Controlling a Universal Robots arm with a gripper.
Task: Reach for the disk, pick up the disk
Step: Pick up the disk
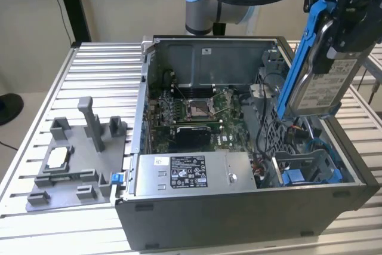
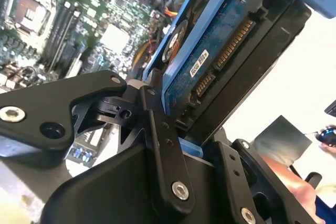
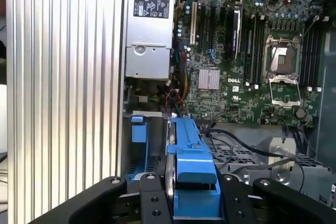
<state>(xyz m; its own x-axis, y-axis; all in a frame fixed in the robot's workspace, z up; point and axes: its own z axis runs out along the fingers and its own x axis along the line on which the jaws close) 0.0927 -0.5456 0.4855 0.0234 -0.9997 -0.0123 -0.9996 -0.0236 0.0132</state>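
One gripper squeezes the disk tight, high above the open computer. The disk hangs upright at the exterior view's right.

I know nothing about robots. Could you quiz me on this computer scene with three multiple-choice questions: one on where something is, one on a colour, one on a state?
1. Where is the disk?
A. Lifted above the open computer case
B. Lying on the slatted table
C. On the grey fixture plate

2. What colour are the disk's rails?
A. Red
B. Blue
C. Yellow

3. What is the gripper doing?
A. Hanging open
B. Closed on nothing
C. Clamped on the disk

Answers: 1 A, the exterior view shows it clear of the case. 2 B, blue edges show in both wrist views. 3 C, its fingers pinch the disk.
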